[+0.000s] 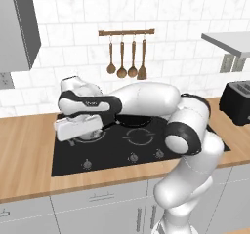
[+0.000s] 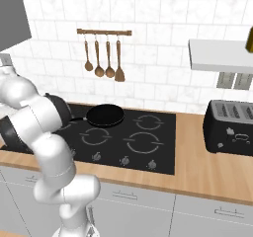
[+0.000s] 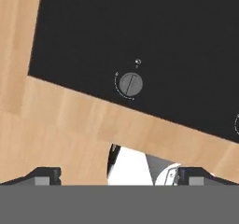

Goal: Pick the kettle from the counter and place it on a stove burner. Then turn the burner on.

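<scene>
1. Left base view: The white arm (image 1: 146, 99) reaches across the black cooktop (image 1: 195, 152), its hand low over the cooktop's front-left burner. A silvery shape that appears to be the kettle (image 1: 91, 134) sits on that burner, mostly hidden under the hand, so it is off the wooden counter (image 1: 24, 150). With the hand this close above it, any sideways swing towards the knobs could clip the handle and push the kettle off the ring.

2. Right base view: The arm's own bulk covers the cooktop's left end. A black frying pan (image 2: 105, 115) rests on a rear burner, well apart from the front knobs. The kettle's seating cannot be checked from this side, so a tilt or overhang would go unnoticed.

3. Hand view: The gripper (image 3: 119, 175) is spread wide and holds nothing, its tips over the counter just off the cooktop's front edge. The left-end knob (image 3: 130, 84) lies ahead, inside the cooktop's front-left corner. A second knob (image 3: 237, 122) peeks in along the same front edge. The burner is judged not yet lit. Jaws closing off-centre could slide off the small round knob. Choosing the neighbouring knob would heat a burner with no kettle on it.
</scene>
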Available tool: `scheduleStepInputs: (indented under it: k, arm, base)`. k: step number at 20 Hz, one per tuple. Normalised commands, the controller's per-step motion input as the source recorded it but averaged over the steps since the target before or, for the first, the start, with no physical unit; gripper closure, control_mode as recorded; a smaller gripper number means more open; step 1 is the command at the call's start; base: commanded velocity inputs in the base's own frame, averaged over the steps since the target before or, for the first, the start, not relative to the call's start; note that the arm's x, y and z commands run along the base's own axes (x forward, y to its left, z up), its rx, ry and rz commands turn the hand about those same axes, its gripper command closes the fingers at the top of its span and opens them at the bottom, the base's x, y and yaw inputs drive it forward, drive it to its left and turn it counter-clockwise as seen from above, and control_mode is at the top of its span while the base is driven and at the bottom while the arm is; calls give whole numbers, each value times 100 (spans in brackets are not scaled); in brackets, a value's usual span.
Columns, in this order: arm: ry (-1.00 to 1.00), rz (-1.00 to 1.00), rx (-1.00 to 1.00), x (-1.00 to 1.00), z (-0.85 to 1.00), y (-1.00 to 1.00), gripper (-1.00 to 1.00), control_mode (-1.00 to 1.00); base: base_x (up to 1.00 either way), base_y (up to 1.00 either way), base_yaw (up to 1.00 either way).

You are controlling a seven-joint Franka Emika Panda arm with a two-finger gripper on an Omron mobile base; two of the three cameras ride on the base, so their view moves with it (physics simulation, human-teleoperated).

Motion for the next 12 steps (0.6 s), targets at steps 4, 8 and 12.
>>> scheduleStepInputs:
  k: [4, 8, 12]
  arm:
    - [-1, -18, -2, 0, -55, 0, -100, -100]
    - [0, -32, -6, 28, -60, 0, -100, -100]
    - [-1, -31, -4, 42, -48, 0, -100, -100]
  base:
    - [0, 0, 0]
    - [0, 0, 0]
    - [0, 0, 0]
